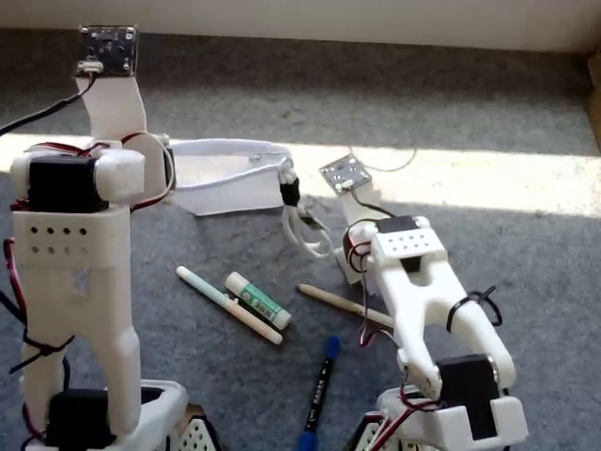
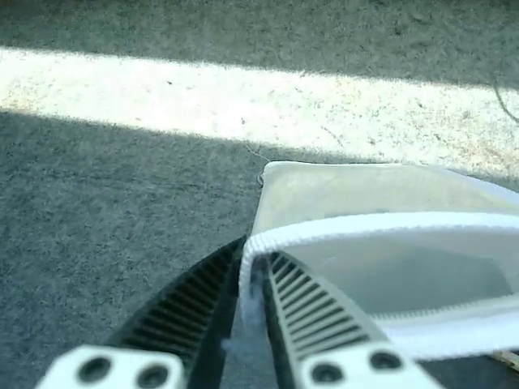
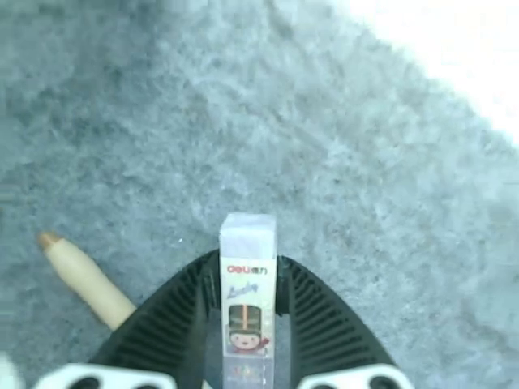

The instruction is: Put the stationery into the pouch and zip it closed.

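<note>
A white see-through pouch (image 1: 230, 174) lies on the grey carpet at the back, its mouth held up. My left gripper (image 1: 172, 174) is shut on the pouch's zip edge (image 2: 251, 259); the pouch body (image 2: 389, 251) spreads beyond its fingers. My right gripper (image 1: 299, 211) hangs just off the pouch's other end, shut on a small white eraser (image 3: 247, 284) with a printed sleeve. On the carpet lie a white pen (image 1: 230, 305), a green-and-white glue stick (image 1: 255, 301), a wooden pencil (image 1: 343, 301) and a blue pen (image 1: 319, 395). The pencil (image 3: 85, 279) also lies below the right gripper.
A bright sunlit strip (image 1: 470, 178) crosses the carpet behind the pouch. Both arm bases stand at the front edge, with the loose stationery between them. A pale wall edge runs along the back.
</note>
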Controlling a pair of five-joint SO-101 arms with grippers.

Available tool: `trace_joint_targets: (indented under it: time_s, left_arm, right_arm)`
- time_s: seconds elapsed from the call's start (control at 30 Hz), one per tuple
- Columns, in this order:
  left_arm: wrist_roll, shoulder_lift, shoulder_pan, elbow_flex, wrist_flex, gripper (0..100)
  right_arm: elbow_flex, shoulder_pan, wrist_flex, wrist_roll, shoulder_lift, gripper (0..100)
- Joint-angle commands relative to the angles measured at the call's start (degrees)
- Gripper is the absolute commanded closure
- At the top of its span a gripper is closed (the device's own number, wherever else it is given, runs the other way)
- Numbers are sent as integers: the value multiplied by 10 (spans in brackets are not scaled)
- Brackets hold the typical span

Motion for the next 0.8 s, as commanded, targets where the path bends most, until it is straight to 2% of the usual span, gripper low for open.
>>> trace_joint_targets:
  time_s: [0.0,0.17,0.37,0.77]
  left_arm:
    - [21,7,-7,38,-26,993]
    - [21,7,-7,39,-26,993]
    - [21,6,-3,38,-25,993]
    - [21,-94,31,57,-33,993]
  right_arm:
    - [8,6,-5,-36,-105,993]
    - [53,15,-8,-73,-197,993]
    - [65,15,-6,-99,-240,992]
    - [68,14,27,-101,-355,992]
